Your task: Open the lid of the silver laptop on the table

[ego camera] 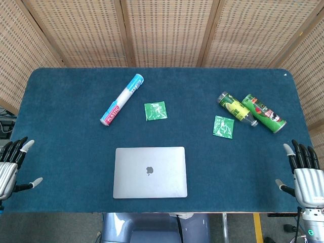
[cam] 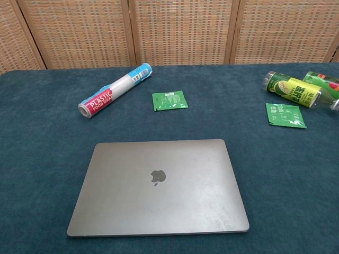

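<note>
Nothing of the task is seen to be done yet: the laptop (ego camera: 150, 172) is shut, its lid lying flat on its base, and it is touched by neither hand. The whole opening is judged to be left: the front edge must be reached, the lid caught and swung up.

The left hand (ego camera: 11, 164) is held well to the left of the laptop, at the table (ego camera: 61, 152) edge, its fingers spread and nothing in them. The right hand (ego camera: 304, 174) is held well to the right of the laptop, likewise spread and empty. Neither is shown in the chest view.

The laptop is a thin silver slab with rounded corners and a dark logo at the lid's middle. It is set square at the table's near edge, apart from everything else.
</note>
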Tool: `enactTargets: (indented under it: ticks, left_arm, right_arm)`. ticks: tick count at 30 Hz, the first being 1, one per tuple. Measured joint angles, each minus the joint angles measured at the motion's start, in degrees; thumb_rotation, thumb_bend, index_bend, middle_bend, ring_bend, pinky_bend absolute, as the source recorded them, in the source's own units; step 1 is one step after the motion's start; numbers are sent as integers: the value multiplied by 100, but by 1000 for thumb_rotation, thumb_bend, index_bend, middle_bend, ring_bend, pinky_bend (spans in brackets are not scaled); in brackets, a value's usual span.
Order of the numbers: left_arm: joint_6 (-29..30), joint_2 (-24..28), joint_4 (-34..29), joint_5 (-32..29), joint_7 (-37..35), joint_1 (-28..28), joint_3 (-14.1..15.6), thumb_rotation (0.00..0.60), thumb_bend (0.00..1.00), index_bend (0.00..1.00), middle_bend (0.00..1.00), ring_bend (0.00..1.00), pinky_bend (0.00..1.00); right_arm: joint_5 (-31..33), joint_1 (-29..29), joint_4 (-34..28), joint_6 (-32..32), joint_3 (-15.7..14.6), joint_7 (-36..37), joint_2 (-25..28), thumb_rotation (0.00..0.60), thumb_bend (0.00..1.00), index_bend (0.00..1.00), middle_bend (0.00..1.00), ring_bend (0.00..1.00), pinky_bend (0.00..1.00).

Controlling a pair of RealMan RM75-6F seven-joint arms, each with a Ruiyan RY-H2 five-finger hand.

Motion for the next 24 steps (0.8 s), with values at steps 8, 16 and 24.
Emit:
enactTargets:
  ticks: [8, 16, 24]
  left_arm:
    - [-79, -81, 55, 61, 71, -54, 14, 566, 0, 0, 0, 0, 0]
    - [-320, -187, 0, 642, 107, -411, 60, 569, 0, 0, 0, 0, 0]
    - [-1363, -522, -222, 1600, 576, -1469, 47, 547, 0, 0, 0, 0, 0]
  right_arm:
    - [9, -12, -15, -4, 4, 9, 19, 600, 0, 0, 0, 0, 0]
    - [148, -25, 14, -41, 54, 124, 68, 600, 0, 0, 0, 0, 0]
    - [245, -28, 8, -79, 104, 136, 105, 600, 0, 0, 0, 0, 0]
